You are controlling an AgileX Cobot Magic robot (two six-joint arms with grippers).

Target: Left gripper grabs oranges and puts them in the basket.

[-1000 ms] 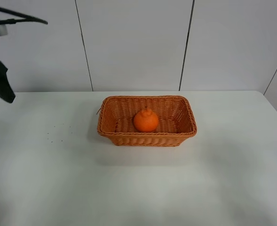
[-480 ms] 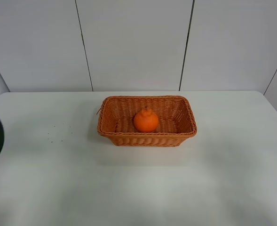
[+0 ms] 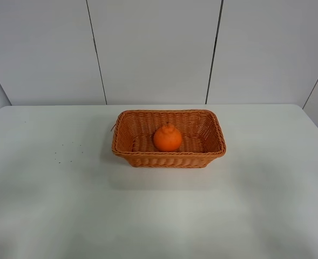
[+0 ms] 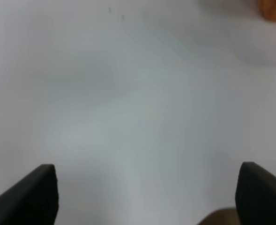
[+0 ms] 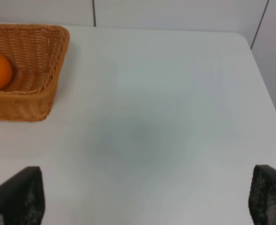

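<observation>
Inside basket point(image 3: 127, 129): orange point(image 3: 167, 138); left tool point(image 4: 142, 197) apart, spread wide.

Counter point(image 3: 159, 216): white, matte, rectangular, with rounded far corners; fills the lower part of the exterior high view. A few tiny dark specks point(image 3: 67, 151) lie on its left portion, possibly crumbs or marks; too small to tell.

Back wall point(image 3: 153, 48): pale grey-white panels, separated by thin dark vertical seams point(image 3: 95, 51). A slanted seam point(image 3: 316, 82) shows at far right.

Light: even, diffuse, overhead; soft shadows, faint sheen on the counter.
</observation>
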